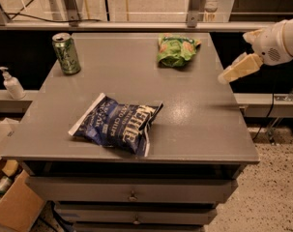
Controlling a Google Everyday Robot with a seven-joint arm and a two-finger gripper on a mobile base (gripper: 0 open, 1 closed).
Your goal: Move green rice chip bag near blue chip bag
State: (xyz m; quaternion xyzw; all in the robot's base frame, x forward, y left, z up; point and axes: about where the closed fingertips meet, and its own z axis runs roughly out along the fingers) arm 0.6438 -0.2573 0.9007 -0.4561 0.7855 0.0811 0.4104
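Note:
The green rice chip bag (176, 50) lies crinkled at the far right of the grey table top (194, 110). The blue chip bag (118, 123) with white lettering lies near the table's front, left of centre. My gripper (231, 73) hangs above the table's right edge, to the right of the green bag and a little nearer the front, apart from it. Its cream-coloured fingers point down and to the left. It holds nothing that I can see.
A green drink can (66, 53) stands upright at the far left of the table. A white pump bottle (11, 83) stands on a lower shelf to the left. Cardboard boxes (10, 197) sit on the floor at the lower left. Drawers (131, 192) are below the table top.

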